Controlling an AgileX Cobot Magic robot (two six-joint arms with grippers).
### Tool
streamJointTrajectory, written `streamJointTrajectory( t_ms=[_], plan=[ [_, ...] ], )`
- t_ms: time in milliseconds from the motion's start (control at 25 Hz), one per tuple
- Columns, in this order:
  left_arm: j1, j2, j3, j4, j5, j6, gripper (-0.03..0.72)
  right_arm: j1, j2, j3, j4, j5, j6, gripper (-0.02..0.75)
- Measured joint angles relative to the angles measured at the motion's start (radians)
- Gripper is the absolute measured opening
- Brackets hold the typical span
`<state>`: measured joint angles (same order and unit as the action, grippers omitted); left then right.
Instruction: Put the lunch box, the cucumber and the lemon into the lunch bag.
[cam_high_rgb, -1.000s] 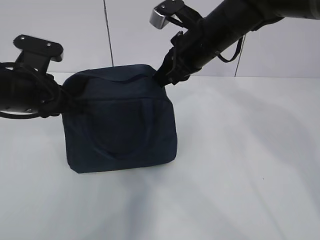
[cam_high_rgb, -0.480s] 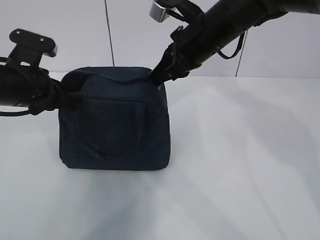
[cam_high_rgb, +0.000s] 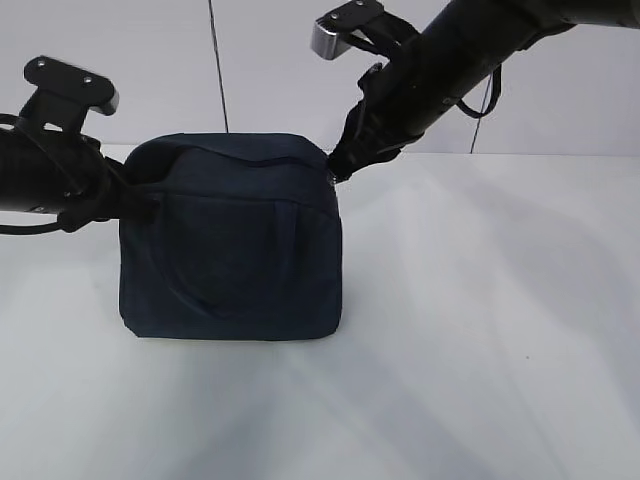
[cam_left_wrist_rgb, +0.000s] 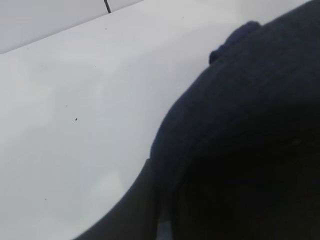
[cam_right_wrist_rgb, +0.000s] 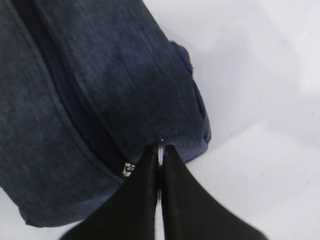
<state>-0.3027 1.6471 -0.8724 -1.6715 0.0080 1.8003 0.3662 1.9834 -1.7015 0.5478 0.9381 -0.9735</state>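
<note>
right gripper clamped on the zipper ring, bag nearly shut

right gripper (cam_right_wrist_rgb: 159, 172) was pinched together on the metal ring pull (cam_right_wrist_rgb: 160, 149) at the top right corner of the lunch bag (cam_high_rgb: 230, 245), its two black fingers pressed flat against each other with the ring caught between them. compared with half a second before, that arm had shifted a little to the right and the pull had travelled with it to the corner edge of the bag, while the bag itself had settled upright and square after leaning a second earlier. judging from this, the zipper run was at or near its end. the zipper slider (cam_right_wrist_rgb: 128, 169) sat just beside the fingertips, low on the seam.

left gripper (cam_high_rgb: 125, 195) pressed against the upper left side of the bag; its own camera showed only dark fabric (cam_left_wrist_rgb: 250, 125) and white table (cam_left_wrist_rgb: 75, 100), but it was clenched shut.

lunch box, cucumber and lemon were not visible anywhere in the pictures; they were probably inside the bag, though nothing showed it directly.

bag stood on the white table (cam_high_rgb: 480, 330), with broad bare surface to its right and in front. the right arm had room to back off to the right and upward; the left arm was crowded against the bag's left edge near the border of the exterior view.
</note>
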Motion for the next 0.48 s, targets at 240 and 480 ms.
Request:
streamJointTrajectory(
  t_ms=[240, 480],
  plan=[
    [0.0, 0.0, 0.0, 0.009, 0.0, 0.0, 0.011, -0.004, 0.0, 0.0, -0.025, 0.002, 0.13, 0.005],
    [0.0, 0.0, 0.0, 0.029, -0.037, 0.0, 0.011, -0.032, -0.002, 0.0, -0.071, -0.006, 0.323, 0.005]
  ],
)
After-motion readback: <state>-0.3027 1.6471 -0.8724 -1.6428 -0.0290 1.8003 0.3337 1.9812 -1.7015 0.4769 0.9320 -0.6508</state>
